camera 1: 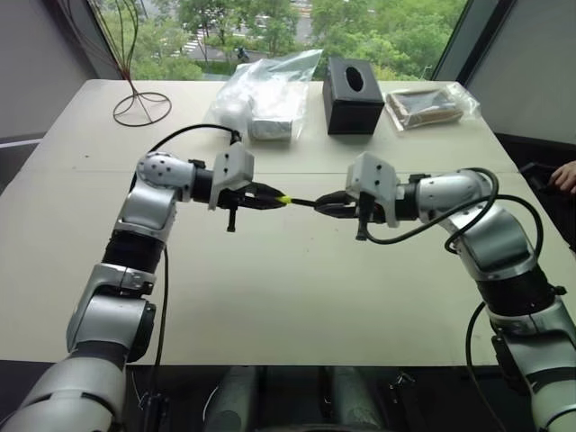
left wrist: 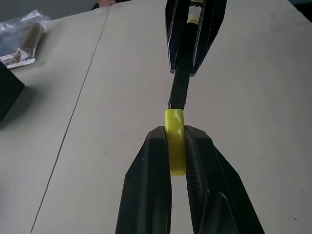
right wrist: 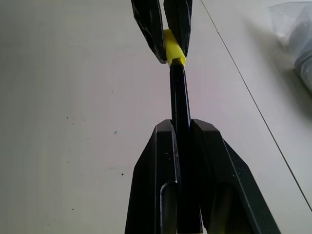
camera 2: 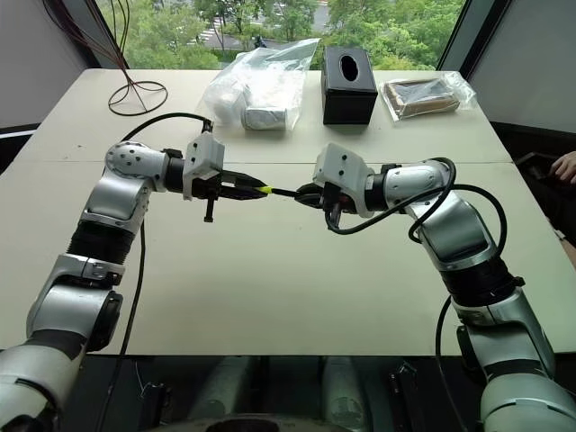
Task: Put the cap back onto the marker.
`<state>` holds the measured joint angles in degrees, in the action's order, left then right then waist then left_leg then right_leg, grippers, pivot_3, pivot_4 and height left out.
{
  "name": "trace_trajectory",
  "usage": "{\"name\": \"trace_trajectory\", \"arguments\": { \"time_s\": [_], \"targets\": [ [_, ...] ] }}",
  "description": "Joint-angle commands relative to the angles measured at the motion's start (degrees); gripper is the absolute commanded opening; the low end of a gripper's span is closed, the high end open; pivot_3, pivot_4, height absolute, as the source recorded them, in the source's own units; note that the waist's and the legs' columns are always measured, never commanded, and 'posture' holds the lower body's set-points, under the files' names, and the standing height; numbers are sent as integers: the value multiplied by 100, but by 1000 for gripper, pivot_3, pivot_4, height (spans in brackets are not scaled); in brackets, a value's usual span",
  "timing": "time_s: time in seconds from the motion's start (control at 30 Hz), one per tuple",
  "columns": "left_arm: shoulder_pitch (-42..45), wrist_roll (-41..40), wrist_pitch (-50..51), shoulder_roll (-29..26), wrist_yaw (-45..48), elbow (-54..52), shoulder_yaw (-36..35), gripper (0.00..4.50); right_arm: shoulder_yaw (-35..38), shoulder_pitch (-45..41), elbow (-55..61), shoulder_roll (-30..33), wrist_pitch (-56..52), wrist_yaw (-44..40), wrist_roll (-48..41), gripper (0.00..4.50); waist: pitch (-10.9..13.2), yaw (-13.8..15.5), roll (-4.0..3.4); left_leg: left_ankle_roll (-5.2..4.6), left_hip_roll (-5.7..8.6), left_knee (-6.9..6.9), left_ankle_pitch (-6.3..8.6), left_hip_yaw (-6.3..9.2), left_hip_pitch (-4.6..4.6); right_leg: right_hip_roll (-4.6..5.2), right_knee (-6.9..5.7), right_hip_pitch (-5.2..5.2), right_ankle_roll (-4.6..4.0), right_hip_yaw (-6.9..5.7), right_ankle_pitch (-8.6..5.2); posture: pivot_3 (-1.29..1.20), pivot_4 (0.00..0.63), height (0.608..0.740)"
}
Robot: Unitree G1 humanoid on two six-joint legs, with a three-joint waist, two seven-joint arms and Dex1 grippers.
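From my head, I see my left pincer point(camera 1: 270, 196) clamped on the cap point(camera 1: 283, 199) and my right pincer point(camera 1: 326, 205) clamped on the marker point(camera 1: 301, 202), both held above the bench point(camera 1: 270, 297), tip to tip.

At my left wrist, the cap point(left wrist: 174, 141) sits squeezed between my fingers point(left wrist: 148, 190), its mouth touching the marker's point(left wrist: 178, 92) end.

At my right wrist, the black marker point(right wrist: 180, 112) runs out from my fingers point(right wrist: 156, 180) to meet the cap point(right wrist: 173, 48).

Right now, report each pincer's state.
Left pincer: shut on the yellow cap.
Right pincer: shut on the black marker, its tip meeting the cap.
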<state>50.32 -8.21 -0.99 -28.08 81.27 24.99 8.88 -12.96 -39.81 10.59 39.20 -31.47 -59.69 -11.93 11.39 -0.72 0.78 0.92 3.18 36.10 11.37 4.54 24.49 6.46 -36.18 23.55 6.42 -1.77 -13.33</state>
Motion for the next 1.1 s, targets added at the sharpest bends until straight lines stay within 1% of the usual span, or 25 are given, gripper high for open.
{"name": "trace_trajectory", "arguments": {
  "time_s": [0.03, 0.1, 0.17, 0.33, 0.53, 0.63, 0.77, 0.83, 0.97, 1.1],
  "targets": [
    [227, 146, -578, 87, 92, 105, 229, 19, -51, -271, 66, -65, 252, -32, 90, 0, 0, 1, 0, 0, 0, 0, 0, 0, 0, 0, 0, 0, 0, 0, 0, 0, 150, 740],
    [287, 319, -924, 85, 90, 331, 344, 19, -103, -317, 30, -57, 393, -17, 231, 0, 0, 0, 0, 0, 1, 0, 0, -1, 0, 0, 0, 0, 0, 0, 0, 0, 150, 740],
    [327, 331, -995, 123, 161, 491, 397, 19, -158, -368, -28, -56, 588, 35, 413, 0, 0, 1, 0, 0, 1, 1, 0, -2, 0, 0, 0, 1, 0, 0, 0, 0, 150, 740],
    [395, -155, -31, 314, 414, 402, 258, 19, -189, -454, -105, -182, 902, 186, 677, 0, 0, -14, 0, 0, 1, 0, 0, -2, 0, -1, -1, 1, 0, 0, 0, 0, 150, 740],
    [359, -94, 92, 395, 427, 308, 267, 19, -152, -454, 91, -355, 825, 209, 710, 0, 0, -9, 0, 0, 1, 2, 0, -1, 0, -3, -3, 0, 1, 0, 0, 0, 150, 740],
    [352, 30, -149, 441, 395, 263, 354, 19, -180, -453, 177, -406, 727, 170, 693, 0, 0, -7, 0, 0, 1, 2, 0, -1, 0, -3, -3, 0, 1, 0, 0, 0, 150, 740],
    [377, 493, -1017, 411, 187, 425, 523, 19, -189, -413, 244, -414, 539, 102, 652, 0, 0, -2, 0, 0, 1, 2, 0, -1, 0, -3, -3, 0, 0, 1, 0, 0, 150, 740],
    [382, 614, -1277, 431, 134, 526, 547, 19, -180, -410, 247, -429, 478, 101, 638, 0, 0, 0, 0, 0, 1, 2, 0, -1, 0, -3, -2, 0, 0, 1, 0, 0, 150, 740],
    [355, 646, -1349, 554, 14, 525, 507, 19, -145, -420, 264, -485, 359, 121, 589, 0, 0, -1, 0, 0, 1, 2, 0, -1, 0, -3, -3, 0, 0, 1, 0, 0, 150, 740],
    [265, 503, -1120, 692, 78, 427, 485, 19, -125, -480, 273, -568, 307, 135, 560, 0, 0, -5, 0, -1, 1, 2, 0, -1, 0, -3, -3, 1, 0, 1, 0, 0, 150, 740]
  ]
}}
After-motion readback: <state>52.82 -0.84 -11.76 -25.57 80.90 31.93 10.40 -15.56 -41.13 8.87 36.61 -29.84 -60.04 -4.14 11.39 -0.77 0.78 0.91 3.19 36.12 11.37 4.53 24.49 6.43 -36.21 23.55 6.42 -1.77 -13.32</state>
